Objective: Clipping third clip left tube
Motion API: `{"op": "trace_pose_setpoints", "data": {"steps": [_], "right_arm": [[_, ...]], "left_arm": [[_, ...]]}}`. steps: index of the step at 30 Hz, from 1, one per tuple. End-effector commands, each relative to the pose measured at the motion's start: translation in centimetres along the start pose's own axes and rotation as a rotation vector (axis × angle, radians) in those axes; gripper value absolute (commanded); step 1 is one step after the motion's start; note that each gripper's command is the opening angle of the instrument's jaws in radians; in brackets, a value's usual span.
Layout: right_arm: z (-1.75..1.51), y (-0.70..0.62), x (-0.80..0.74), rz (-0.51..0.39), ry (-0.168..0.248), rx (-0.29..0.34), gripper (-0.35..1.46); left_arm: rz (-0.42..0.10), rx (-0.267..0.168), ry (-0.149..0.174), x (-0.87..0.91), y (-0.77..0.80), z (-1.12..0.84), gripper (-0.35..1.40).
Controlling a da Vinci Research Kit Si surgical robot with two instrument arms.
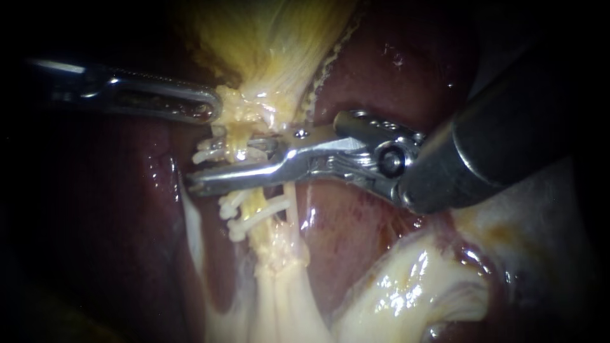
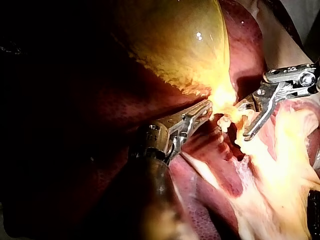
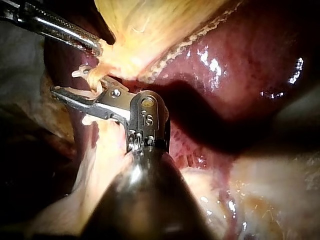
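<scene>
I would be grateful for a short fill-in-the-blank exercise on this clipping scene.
The right tool holds its jaws ____ with the tube between them.
The clips on the tube are ____ in colour.
The left tool meets yellowish tissue at the narrow end of the ____.
Missing words: open; white; gallbladder.

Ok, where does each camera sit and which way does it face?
Endoscope view: close above the tissue, facing the pale yellow tube with white clips; slender steel left instrument and dark-shafted right instrument show.
Left wrist view: on the left arm, along its instrument toward the glossy yellow gallbladder.
Right wrist view: on the right arm, down its shaft toward the tube.
Shared: all three show both instruments and the tube.
</scene>
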Motion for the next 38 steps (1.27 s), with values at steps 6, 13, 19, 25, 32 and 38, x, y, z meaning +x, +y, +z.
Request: {"op": "trace_pose_setpoints", "data": {"steps": [6,13,19,25,32,38], "right_arm": [[-0.03,0.08,0.03,0.001,0.024,-0.036,0.38],[-0.07,0.15,0.02,0.04,0.028,-0.042,0.13],[-0.1,0.15,-0.03,0.044,0.026,-0.039,-0.23],[-0.15,0.14,-0.05,0.049,0.023,-0.046,-0.35],[-0.14,0.15,-0.07,0.047,0.022,-0.046,-0.35],[-0.15,0.16,-0.08,0.047,0.022,-0.046,-0.35]], "left_arm": [[0.0,-0.001,0.0,0.0,0.0,0.02,-0.35],[0.0,-0.001,0.0,0.01,0.0,0.02,-0.35],[0.0,-0.001,0.0,0.01,0.0,0.02,-0.35],[0.0,-0.001,0.0,0.01,0.0,0.02,-0.35],[0.0,-0.001,0.0,0.01,0.0,0.02,-0.35],[0.0,-0.001,0.0,0.01,0.0,0.02,-0.35]]}}
